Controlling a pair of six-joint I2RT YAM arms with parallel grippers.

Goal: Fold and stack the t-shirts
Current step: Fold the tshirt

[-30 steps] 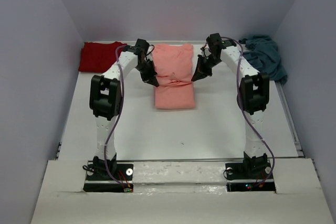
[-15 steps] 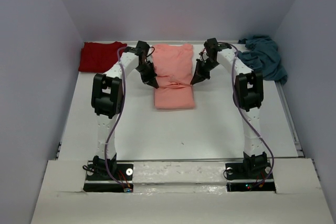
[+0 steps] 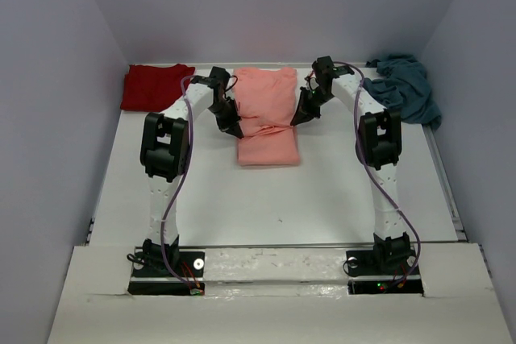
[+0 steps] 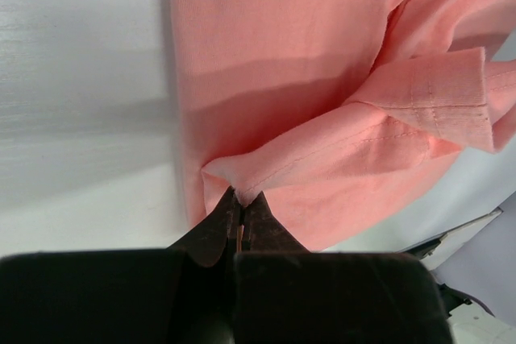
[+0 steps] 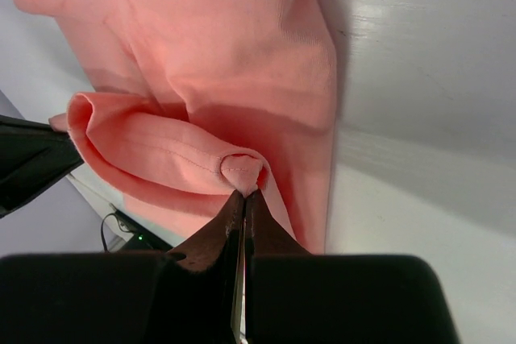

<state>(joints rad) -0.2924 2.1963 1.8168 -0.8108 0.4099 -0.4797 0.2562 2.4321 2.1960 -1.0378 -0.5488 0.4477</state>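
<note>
We see the salmon-pink soft cloth t-shirt (image 3: 268, 110) lying lengthwise in the middle of the far half of the white tabletop (image 3: 322, 191), gathered into a long narrow strip. The left jaws are pressed together on its stitched hem at the shirt's left edge, and the left wrist view shows a small tuck of pink cloth caught between the dark tips. The right jaws are clamped the same way on a little bunched nub of that hem at the shirt's right edge. Between the two pinches the hem band runs across the shirt, raised off the layer beneath and throwing a shadow on it, while the cloth below lies flat on the tabletop. The dark red cloth t-shirt (image 3: 153, 86) rests flat in the far left corner, and the teal-blue cloth t-shirt (image 3: 407, 90) sits in a crumpled heap in the far right corner. Both are apart from the pink one.
</note>
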